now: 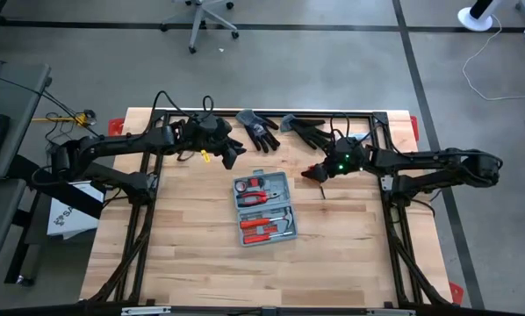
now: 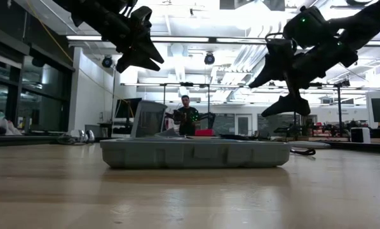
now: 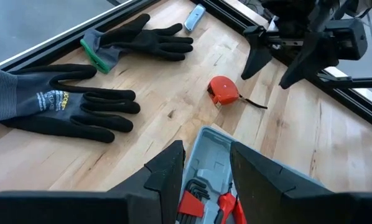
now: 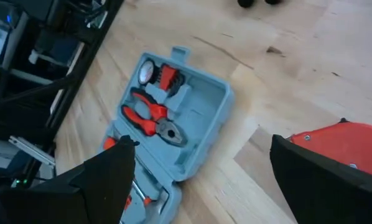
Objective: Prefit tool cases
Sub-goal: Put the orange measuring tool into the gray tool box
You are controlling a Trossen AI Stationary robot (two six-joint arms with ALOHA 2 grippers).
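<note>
Near the middle of the counter (image 1: pixel 192 263) lies the tool case (image 1: pixel 264 208), open, red-handled tools showing. Left pincer (image 1: pixel 231 154) hovers off its far left corner, fingers narrowly apart, holding nothing. Right pincer (image 1: pixel 313 174) hangs just right of the case, spread wide and empty, over a red tape measure (image 3: pixel 224 91). Two black gloves (image 1: pixel 259 128) lie along the far edge.

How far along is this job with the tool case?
The tool case already lies open on the table, with red-handled tools seated in its tray. Nothing is in hand: the right end effector hangs open above a red tape measure, and the left end effector hovers empty. The tape measure is not yet fitted, and the case is not yet closed.
</note>
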